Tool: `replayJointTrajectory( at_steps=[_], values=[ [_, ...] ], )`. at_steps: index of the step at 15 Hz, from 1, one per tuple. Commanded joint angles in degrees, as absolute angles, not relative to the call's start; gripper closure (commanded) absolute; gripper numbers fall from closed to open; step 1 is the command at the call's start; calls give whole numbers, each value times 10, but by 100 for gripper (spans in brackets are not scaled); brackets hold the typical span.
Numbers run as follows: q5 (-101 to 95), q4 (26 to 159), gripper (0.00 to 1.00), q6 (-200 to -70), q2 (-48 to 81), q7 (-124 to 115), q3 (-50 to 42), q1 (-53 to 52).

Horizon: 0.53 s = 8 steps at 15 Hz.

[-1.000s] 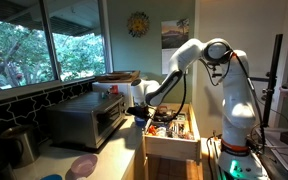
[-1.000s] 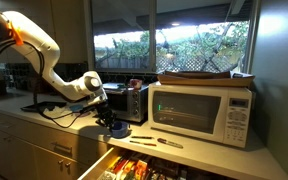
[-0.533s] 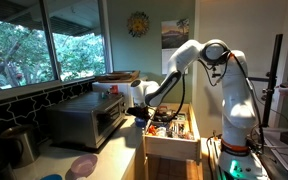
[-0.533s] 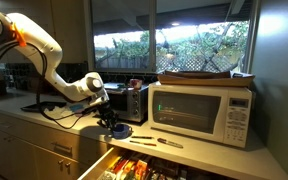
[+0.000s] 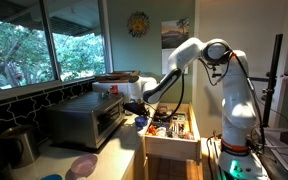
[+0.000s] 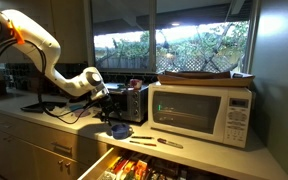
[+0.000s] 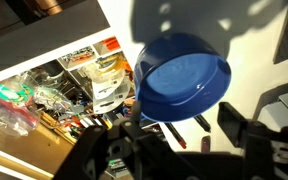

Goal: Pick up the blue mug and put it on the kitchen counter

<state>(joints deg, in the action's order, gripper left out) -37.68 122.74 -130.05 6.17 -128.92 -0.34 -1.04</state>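
The blue mug (image 7: pixel 184 75) stands upright on the pale kitchen counter (image 7: pixel 259 40), close to the edge over the open drawer. In the wrist view I look down into it, and my gripper (image 7: pixel 180 133) is open, its dark fingers (image 7: pixel 234 125) spread wide and clear of the mug. In both exterior views the mug (image 6: pixel 119 130) (image 5: pixel 141 121) sits just below the raised gripper (image 6: pixel 107 101) (image 5: pixel 134 105), in front of the toaster oven. Nothing is held between the fingers.
A steel toaster oven (image 5: pixel 84 120) and a white microwave (image 6: pixel 202 110) stand on the counter. Pens (image 6: pixel 149 141) lie by the mug. The wooden utensil drawer (image 5: pixel 170 128) is pulled open below. A pink-purple bowl (image 5: pixel 82 165) and a dark pot (image 5: pixel 19 145) sit further along.
My gripper has opened and risen a little off the mug. The mug stays where it was on the counter.
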Motion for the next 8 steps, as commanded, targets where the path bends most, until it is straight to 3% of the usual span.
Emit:
replayJointTrajectory(
  at_steps=[1,8],
  values=[
    [-338,1249,0,-1265,12,-1233,8,-25],
    [-341,1332,0,-1217,-139,-1075,67,-58]
  ],
)
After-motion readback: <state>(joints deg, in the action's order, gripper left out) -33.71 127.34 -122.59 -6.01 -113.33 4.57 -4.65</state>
